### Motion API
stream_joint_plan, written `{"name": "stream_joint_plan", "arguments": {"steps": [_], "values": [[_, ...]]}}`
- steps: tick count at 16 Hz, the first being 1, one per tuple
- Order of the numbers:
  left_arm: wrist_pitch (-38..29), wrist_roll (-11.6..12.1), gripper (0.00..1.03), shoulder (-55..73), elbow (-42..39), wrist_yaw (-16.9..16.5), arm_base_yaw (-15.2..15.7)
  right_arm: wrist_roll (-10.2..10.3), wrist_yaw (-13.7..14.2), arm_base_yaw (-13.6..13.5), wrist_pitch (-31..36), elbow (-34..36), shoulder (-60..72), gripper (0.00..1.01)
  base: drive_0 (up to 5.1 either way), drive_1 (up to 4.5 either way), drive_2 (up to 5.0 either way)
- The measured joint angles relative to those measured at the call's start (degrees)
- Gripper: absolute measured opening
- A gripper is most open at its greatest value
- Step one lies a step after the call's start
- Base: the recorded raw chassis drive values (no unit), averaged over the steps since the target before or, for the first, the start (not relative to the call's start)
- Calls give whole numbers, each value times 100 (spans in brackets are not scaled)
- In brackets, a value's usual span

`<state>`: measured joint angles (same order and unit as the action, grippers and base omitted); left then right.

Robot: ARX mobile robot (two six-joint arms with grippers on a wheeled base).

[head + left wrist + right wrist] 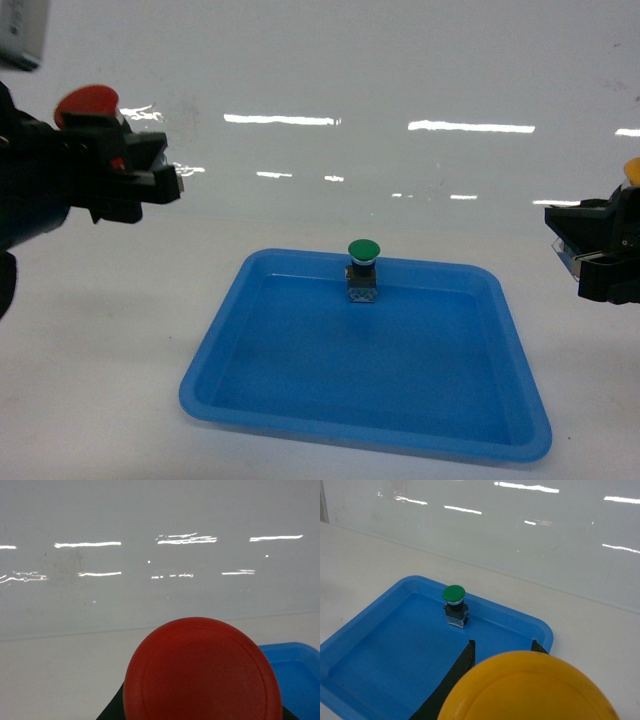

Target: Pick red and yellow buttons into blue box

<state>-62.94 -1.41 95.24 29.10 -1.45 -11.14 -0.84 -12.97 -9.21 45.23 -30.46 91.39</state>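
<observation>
Both arms hang above the surface (90, 380). Left gripper (150, 170) clamps the red button (87, 103); right gripper (590, 262) clamps the yellow button (632, 170).

Red button (86, 102) held at left, yellow button (530, 690) held at right

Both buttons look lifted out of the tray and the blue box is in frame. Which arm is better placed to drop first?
Neither clearly. The left gripper holds the red button and the right gripper the yellow button, both off the tray. The blue box is in view.
</observation>
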Motion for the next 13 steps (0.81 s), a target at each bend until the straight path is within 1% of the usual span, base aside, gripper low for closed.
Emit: {"name": "stream_joint_plan", "arguments": {"steps": [2,3,5,6,8,10,11,13], "values": [[-103,37,25,-341,-264,2,31,-2,22,-98,-11,0,0,28,0,0,0],[-90,37,25,-369,-332,17,68,-11,66,-142,127,31,-4,28,0,0,0],[-66,39,25,-352,-341,42,101,-17,160,-208,240,48,-81,28,0,0,0],[-70,37,25,-352,-341,39,101,-22,203,-282,341,46,-122,28,0,0,0],[-70,39,25,-352,-341,35,83,-24,267,-385,232,46,-188,28,0,0,0],[-72,39,25,-352,-341,37,85,-33,354,-474,380,66,-286,28,0,0,0],[-70,37,25,-352,-341,37,85,-72,376,-511,372,83,-450,28,0,0,0],[-70,39,25,-352,-341,37,85,-306,437,-498,348,177,-916,28,0,0,0]]}}
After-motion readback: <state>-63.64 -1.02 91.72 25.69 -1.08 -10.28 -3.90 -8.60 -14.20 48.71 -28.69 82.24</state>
